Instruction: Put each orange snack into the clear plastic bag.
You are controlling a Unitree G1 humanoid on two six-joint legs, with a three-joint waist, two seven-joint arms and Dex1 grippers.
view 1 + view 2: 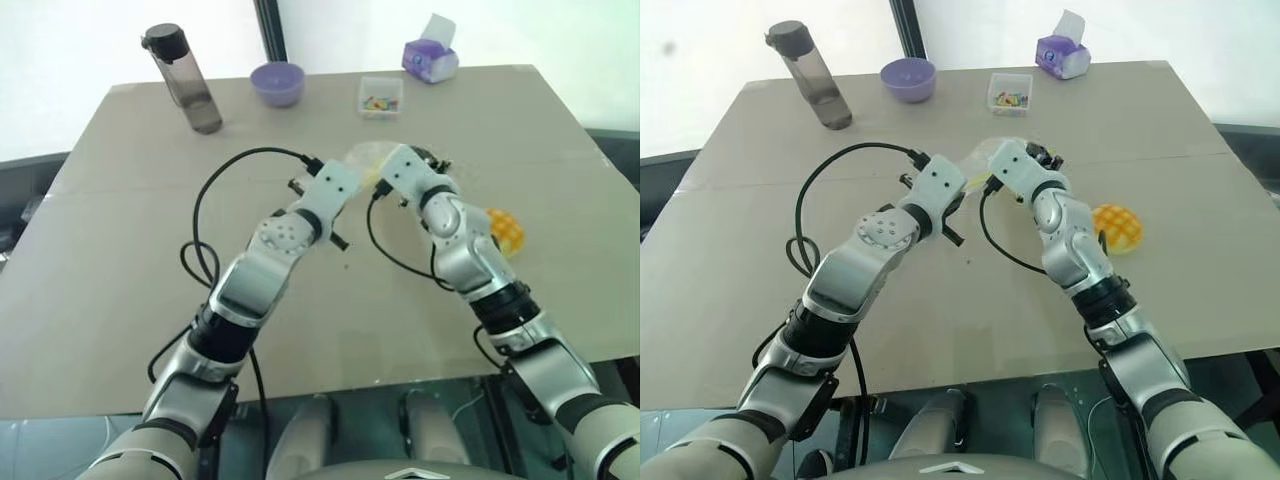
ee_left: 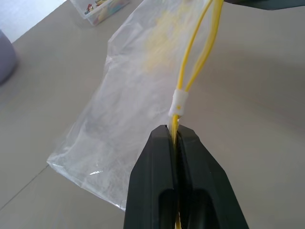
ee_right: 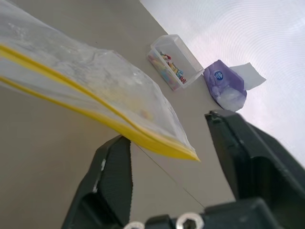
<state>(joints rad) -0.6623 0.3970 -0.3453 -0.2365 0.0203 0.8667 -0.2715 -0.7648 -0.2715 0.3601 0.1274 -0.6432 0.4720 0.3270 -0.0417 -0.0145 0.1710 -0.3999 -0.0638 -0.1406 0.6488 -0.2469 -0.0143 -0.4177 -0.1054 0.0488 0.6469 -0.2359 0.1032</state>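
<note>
Your left gripper has its two black fingers pressed together on the yellow seal strip of the clear plastic bag, so the bag hangs pinched at that edge and slopes away from the fingertips down toward the table. Just past the fingertips, a small white slider sits on the strip, and beyond it the two yellow lips part into a narrow loop. Your right gripper stands with its fingers spread wide, and the far corner of the bag's yellow edge lies between them, with the edge against the tip of the left-hand finger in the wrist view. In the head views the two grippers meet nose to nose above the middle of the table, with the crinkled bag bunched between and just beyond them. The orange snack rests on the table beside your right forearm, well back from the right gripper's fingertips and apart from the bag. Ahead of both grippers, near the far edge, stand a small clear box of colourful bits, a purple bowl, a dark bottle and a purple tissue pack.
</note>
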